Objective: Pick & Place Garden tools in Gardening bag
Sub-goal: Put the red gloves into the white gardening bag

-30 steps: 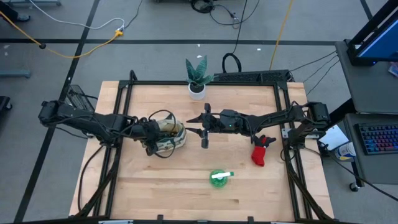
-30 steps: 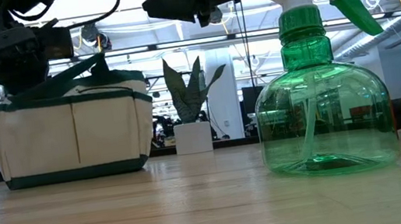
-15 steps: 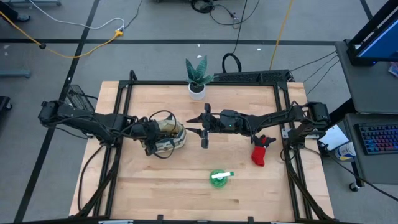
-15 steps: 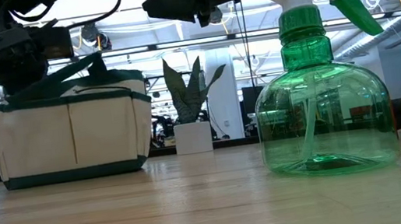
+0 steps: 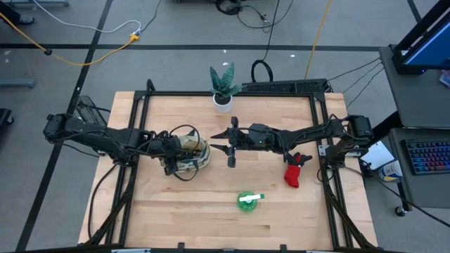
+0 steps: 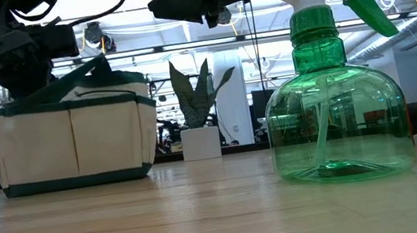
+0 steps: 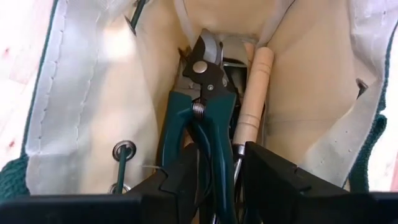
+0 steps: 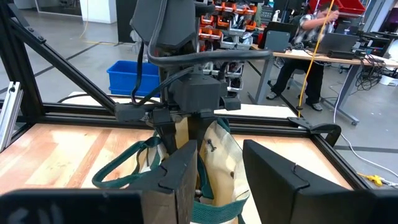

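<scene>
The gardening bag (image 5: 188, 153), cream canvas with green trim, stands left of the table's centre (image 6: 73, 143). My left gripper (image 7: 221, 155) reaches down into its mouth (image 5: 172, 158). It is open, its fingers on either side of one handle of the dark-handled pruning shears (image 7: 205, 112). The shears lie inside the bag beside a wooden tool handle (image 7: 254, 93). My right gripper (image 8: 221, 155) hovers open at the table's centre (image 5: 230, 145), pointing level toward the bag with nothing between its fingers. A red-black glove (image 5: 294, 172) lies on the table to the right. My left gripper stands astride the shears' handle (image 7: 219, 168) from above, slanting down into the bag. A gap shows on both sides of that handle. The shears' other handle runs behind one finger (image 7: 183, 174), and I cannot tell whether that finger touches it.
A green spray bottle (image 5: 247, 200) stands near the front edge, large in the low view (image 6: 335, 115). A plant in a white pot (image 5: 223, 88) stands at the far edge. Black frame rails run along the table's sides. People sit at desks beyond the table.
My left gripper has rolled a little about its own line while staying over the bag's mouth. The bag's top has shifted slightly with it. The right arm has kept still.
</scene>
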### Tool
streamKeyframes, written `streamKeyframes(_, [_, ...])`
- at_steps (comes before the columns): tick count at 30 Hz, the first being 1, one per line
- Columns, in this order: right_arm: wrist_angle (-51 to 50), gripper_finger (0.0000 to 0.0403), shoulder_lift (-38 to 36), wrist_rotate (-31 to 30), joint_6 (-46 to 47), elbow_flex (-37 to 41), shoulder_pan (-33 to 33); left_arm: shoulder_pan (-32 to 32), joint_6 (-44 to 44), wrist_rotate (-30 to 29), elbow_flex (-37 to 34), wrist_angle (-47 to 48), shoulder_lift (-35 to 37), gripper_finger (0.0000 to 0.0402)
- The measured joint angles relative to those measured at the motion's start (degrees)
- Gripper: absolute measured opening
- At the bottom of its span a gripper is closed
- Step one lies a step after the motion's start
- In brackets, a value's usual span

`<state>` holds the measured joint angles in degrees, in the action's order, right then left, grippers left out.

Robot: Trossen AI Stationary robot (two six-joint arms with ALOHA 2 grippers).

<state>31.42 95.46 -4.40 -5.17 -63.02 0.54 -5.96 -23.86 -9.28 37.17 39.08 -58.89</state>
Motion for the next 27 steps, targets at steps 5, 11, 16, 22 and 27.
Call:
streamKeyframes(5, [-0.7, 0.0128, 0.0, 0.0, 0.3, 0.0, 0.0, 0.0, 0.0, -0.1, 0.0, -0.2, 0.0, 0.014])
streamKeyframes(11, [-5.1, 0.0128, 0.0, 0.0, 2.3, 0.0, 0.0, 0.0, 1.2, -0.2, 1.4, -0.2, 0.1, 0.014])
streamKeyframes(16, [-7.5, 0.0128, 0.0, 0.0, 3.0, 0.0, 0.0, 0.0, 2.6, -0.3, 3.2, -0.3, 0.1, 0.014])
streamKeyframes(22, [-8.7, 0.0128, 0.0, 0.0, 2.9, 0.0, 0.8, -0.1, 2.8, -1.0, 4.5, -0.4, 0.1, 0.014])
streamKeyframes(27, [-9.7, 0.0128, 0.0, 0.0, 1.2, 0.0, 2.0, -0.1, 2.9, -1.3, 4.5, -0.4, 0.1, 0.014])
